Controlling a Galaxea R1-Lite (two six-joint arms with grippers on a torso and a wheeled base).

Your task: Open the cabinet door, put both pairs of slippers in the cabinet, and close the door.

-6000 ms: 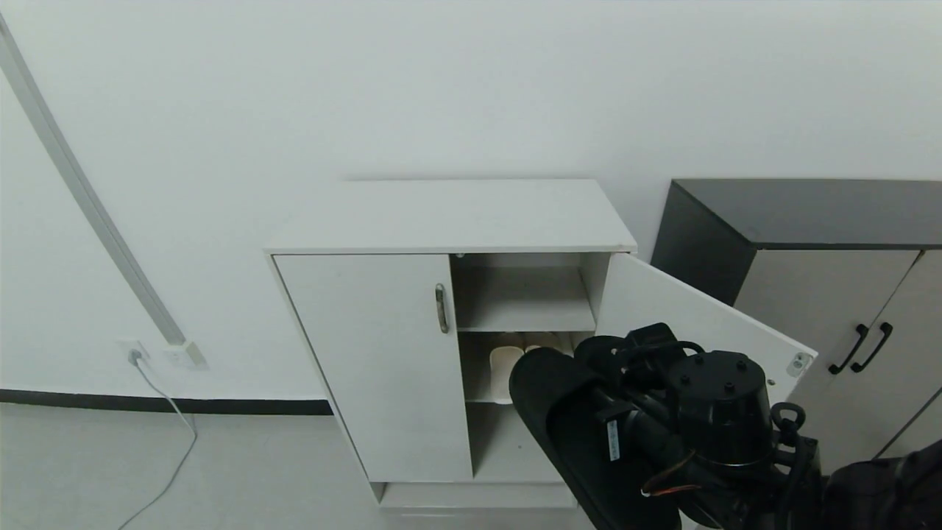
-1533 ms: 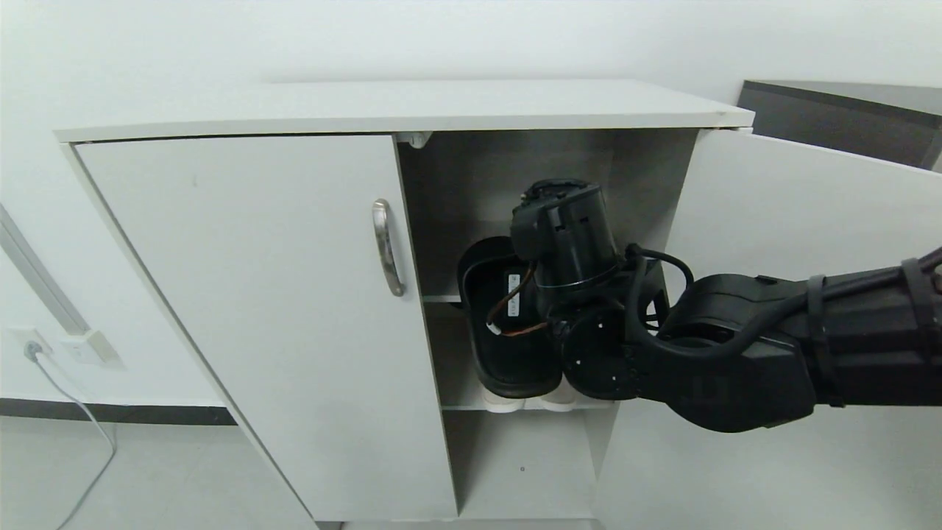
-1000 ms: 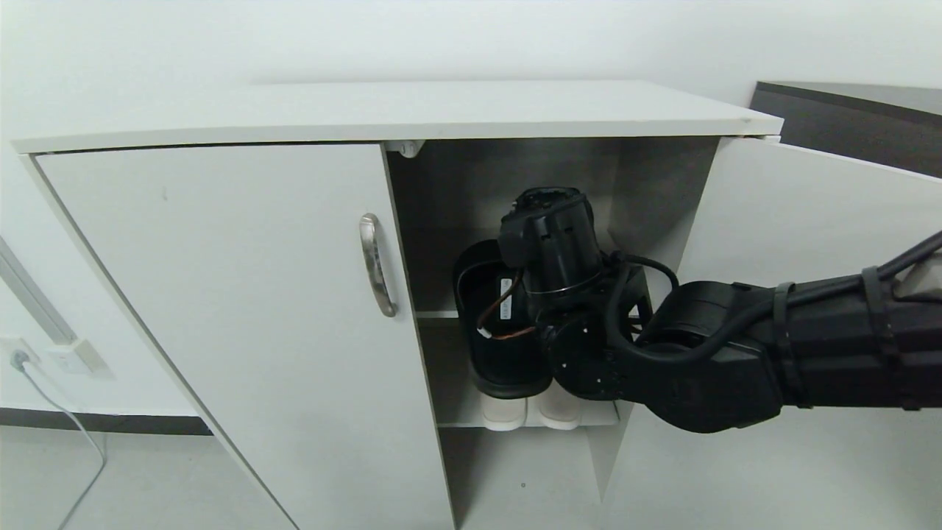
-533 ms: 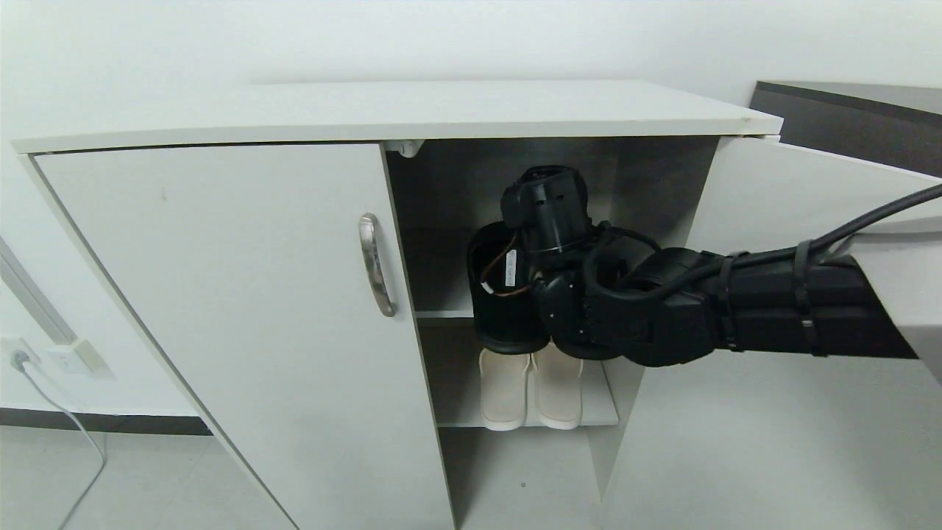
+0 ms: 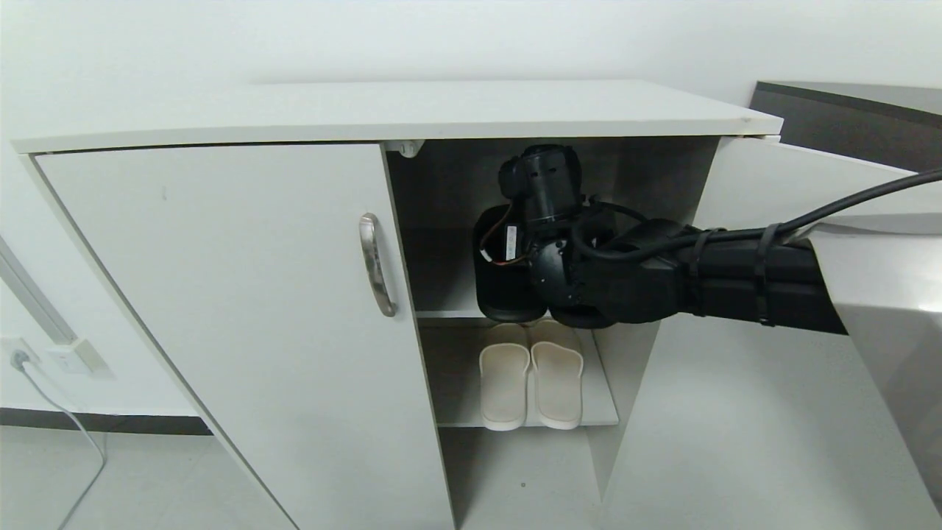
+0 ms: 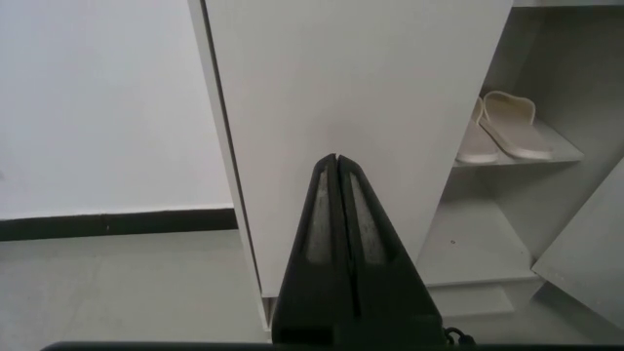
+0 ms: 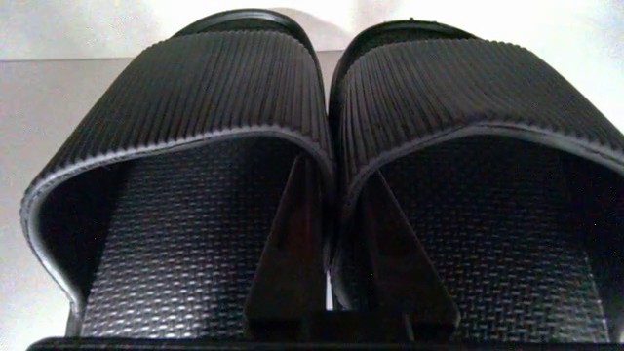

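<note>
Left gripper (image 6: 336, 159) pressed together before the white cabinet's (image 5: 397, 110) closed door, the right gripper (image 7: 331, 185) pinches the black slippers (image 5: 508, 283) in the top compartment, lengthwise front-to-back, toes inward, above the cream slippers (image 5: 530, 383), its white label (image 5: 510, 241) unreadably small.

Right tool (image 7: 331, 200) pinched; left tool (image 6: 336, 174) closed.

1st slipper pair (image 5: 500, 294) in cabinet (image 5: 397, 110) upper compt; 2nd pair (image 5: 556, 375) on shelf (image 5: 452, 383) below.
</note>
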